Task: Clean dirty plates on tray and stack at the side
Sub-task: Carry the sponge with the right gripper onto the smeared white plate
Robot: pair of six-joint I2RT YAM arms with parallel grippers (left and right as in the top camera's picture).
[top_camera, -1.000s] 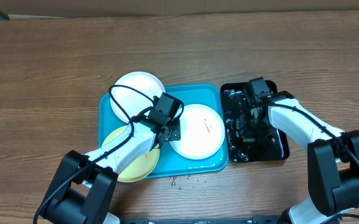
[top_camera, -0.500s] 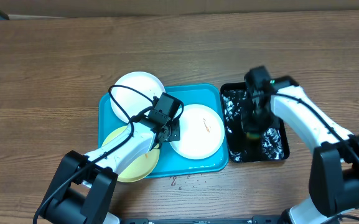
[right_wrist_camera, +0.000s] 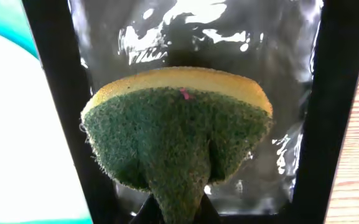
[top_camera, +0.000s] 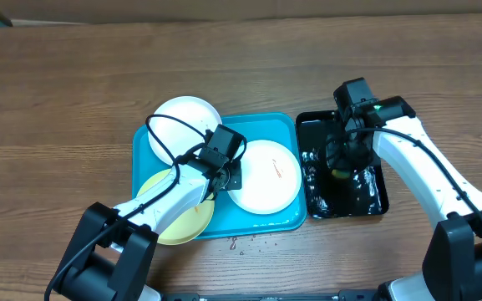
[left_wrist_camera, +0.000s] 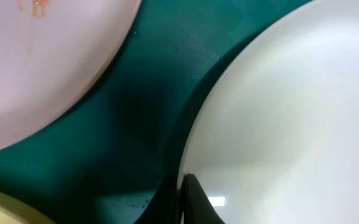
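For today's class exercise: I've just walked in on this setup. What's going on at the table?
The left hand is shut on the rim of a white plate lying on the turquoise tray. The right hand pinches a green-and-yellow sponge over the glossy black tray. A second white plate and a yellow plate lie beside it; nothing is stacked aside yet.

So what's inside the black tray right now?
The black tray shows a shiny, wet-looking floor. Above it, the right gripper pinches a green-and-yellow sponge. The floor directly under the sponge and arm is hidden.
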